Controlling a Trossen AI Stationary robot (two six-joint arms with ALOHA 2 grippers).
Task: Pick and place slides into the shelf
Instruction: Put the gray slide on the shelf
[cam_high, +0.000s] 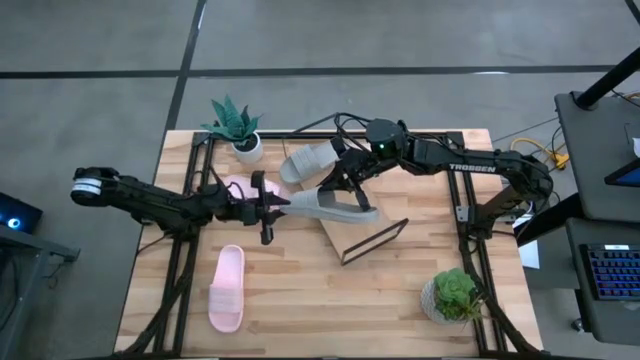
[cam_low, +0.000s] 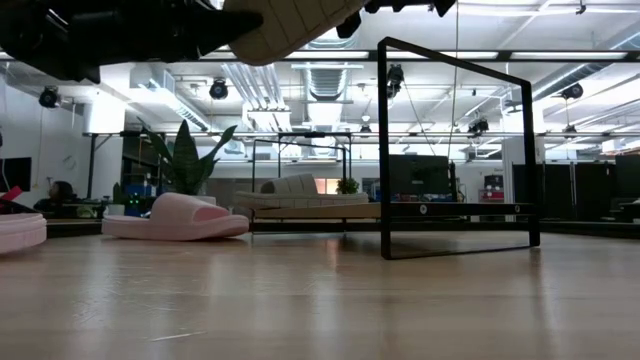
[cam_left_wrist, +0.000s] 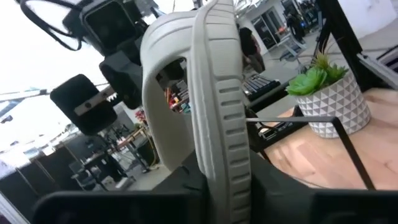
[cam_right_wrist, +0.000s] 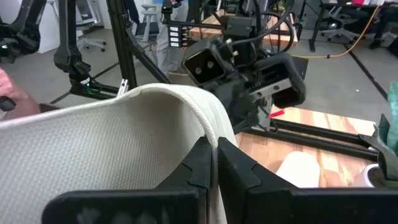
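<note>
A grey slide (cam_high: 335, 204), held clear of the bench (cam_high: 330, 290) at frame centre of the high view, above the middle and left edge of the slanted shelf (cam_high: 350, 232). The left gripper (cam_high: 283, 204) clenches its near end from the left; the right gripper (cam_high: 347, 187) pinches its edge from the upper right, fingers (cam_right_wrist: 200, 163) closed on the rim. In the low view the held slide appears at the top edge, with the black wire frame of the shelf standing at right of centre. A second grey slide (cam_high: 308, 158) lies at upper centre near a potted plant (cam_high: 238, 128). One pink slide (cam_high: 238, 189) lies under the left arm; another pink slide (cam_high: 227, 288) lies at lower left. A second potted plant (cam_high: 452, 296) stands at lower right.
</note>
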